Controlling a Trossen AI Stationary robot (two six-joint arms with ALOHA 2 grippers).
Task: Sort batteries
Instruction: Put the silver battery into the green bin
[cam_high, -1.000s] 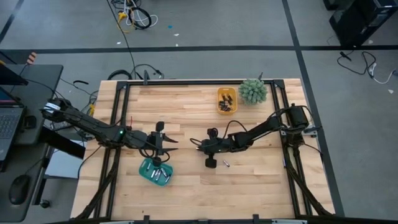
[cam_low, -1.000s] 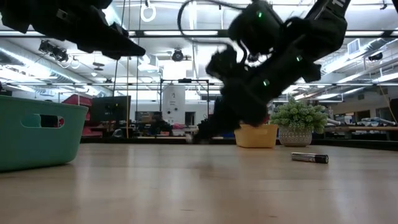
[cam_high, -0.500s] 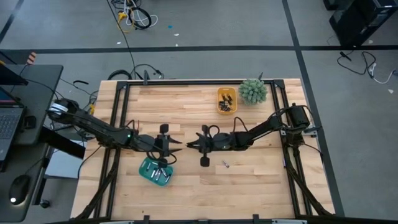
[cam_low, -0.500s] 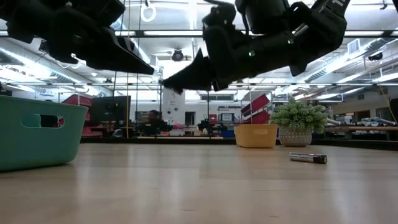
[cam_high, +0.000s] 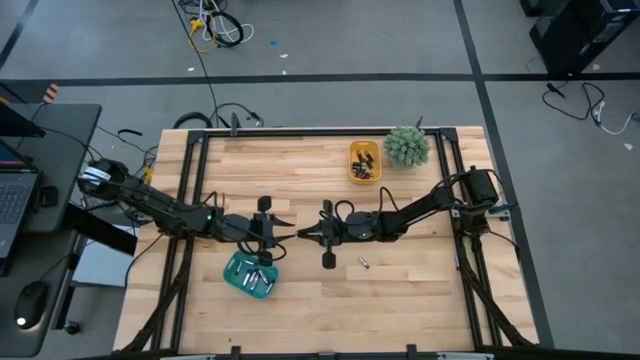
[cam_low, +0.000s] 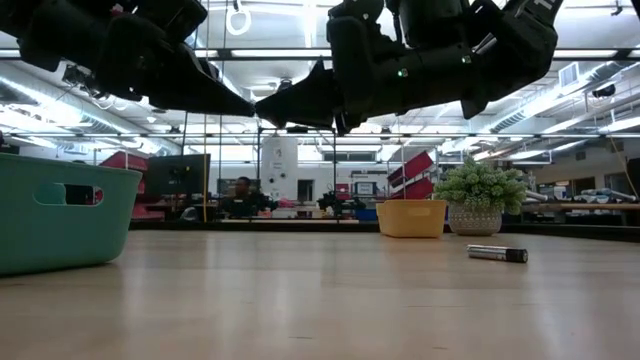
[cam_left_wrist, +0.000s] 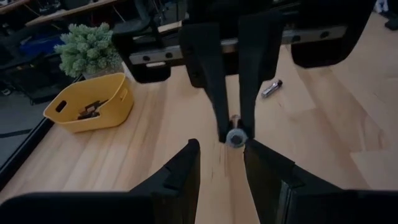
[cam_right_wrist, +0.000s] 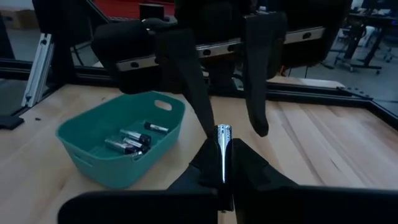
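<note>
Above the middle of the surface (cam_high: 400, 290), the right hand (cam_high: 302, 233), clamped on a silvery battery (cam_right_wrist: 223, 152), presents it end-first between the parted fingers of the left hand (cam_high: 288, 231), apparently a handover toward the teal tray (cam_high: 236, 272).

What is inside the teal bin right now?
The teal bin holds a few silvery cells with dark ends lying flat on its floor, seen from the right wrist. Its near wall hides part of the floor, so an exact count is not possible.
</note>
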